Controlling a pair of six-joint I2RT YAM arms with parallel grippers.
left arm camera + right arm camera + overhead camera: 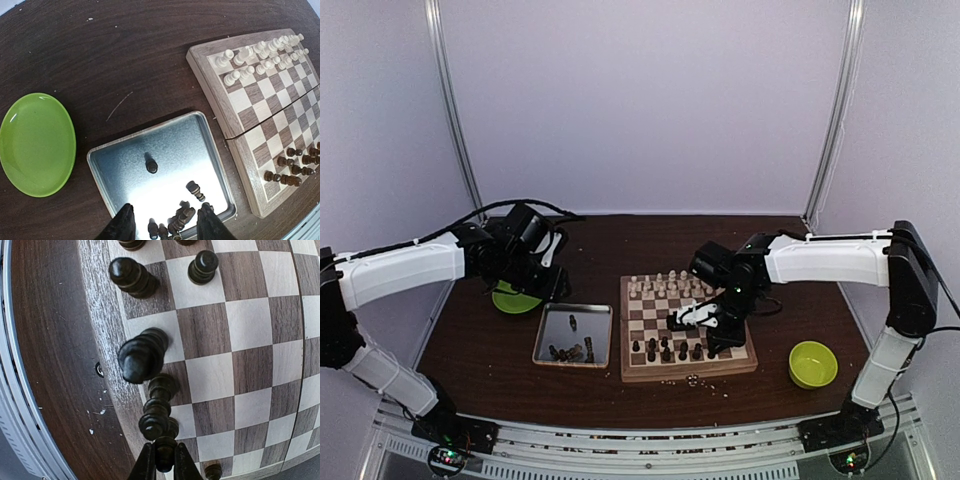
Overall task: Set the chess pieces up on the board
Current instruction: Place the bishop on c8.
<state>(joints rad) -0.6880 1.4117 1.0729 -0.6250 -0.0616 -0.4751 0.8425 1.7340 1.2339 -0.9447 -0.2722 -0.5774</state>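
Note:
The board [642,318] lies mid-table, with several dark chess pieces [665,350] standing along its near rows. My right gripper [712,330] hangs over that near right part. In the right wrist view it [164,460] is shut on the top of a small dark piece [165,450], right beside other dark pieces [142,357] at the board's edge [115,405]. My left gripper [166,222] is open and holds nothing, high above the tray. More dark pieces [182,217] lie loose there, and one [151,165] stands alone.
The silver tray [548,325] sits left of the board. A green plate [510,300] lies behind it under the left arm, and a green bowl [813,363] sits right of the board. Cream chessmen [665,285] fill the board's far rows.

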